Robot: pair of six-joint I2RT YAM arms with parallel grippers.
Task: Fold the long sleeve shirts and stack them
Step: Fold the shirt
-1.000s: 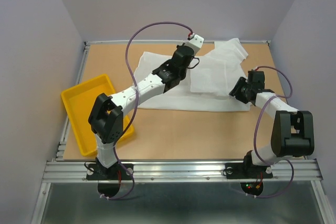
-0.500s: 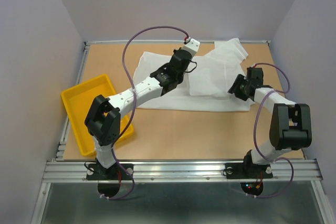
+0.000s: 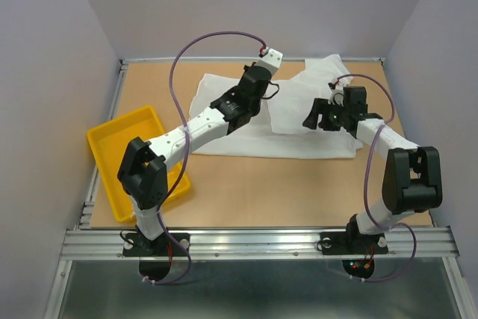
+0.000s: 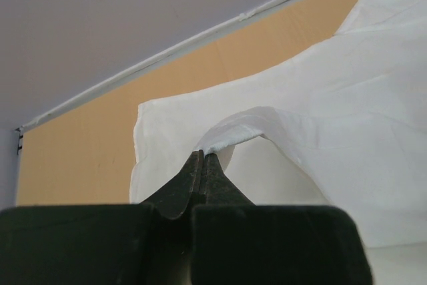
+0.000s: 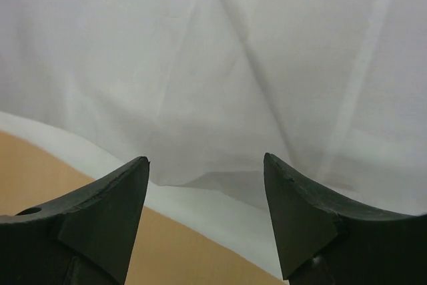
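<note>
Starting at the left and finding the yellow tray (image 3: pixel 119 151) lying on the table (image 3: pixel 254 184) near its left edge, partly crossed by the left arm's elbow in the overhead view. Following that arm diagonally toward the far middle of the table, under a purple cable (image 3: pixel 178 61) arching above it.

Seeing the left gripper (image 4: pixel 202 159) clamping down on the white long sleeve shirt (image 3: pixel 295 143): jaws pressed together in the wrist view, pinching a small raised fold of fabric by a hemmed edge and lifting it into a little arch above the cloth beneath. Noting the shirt spreading across the far centre of the table, its left end close to the tray, rumpled rather than folded, with one part reaching near the far edge on the right.

Moving right and finding the right gripper (image 5: pixel 205 158) hovering over the shirt's right portion, jaws standing wide apart and gripping nothing. Looking down past both fingers in its wrist view at smooth white fabric, a layered edge of the cloth and a strip of bare tabletop at the lower left. Not being able to tell whether those fingertips are touching the cloth. Ending at the right arm's elbow, bending back toward its base at the near right.
</note>
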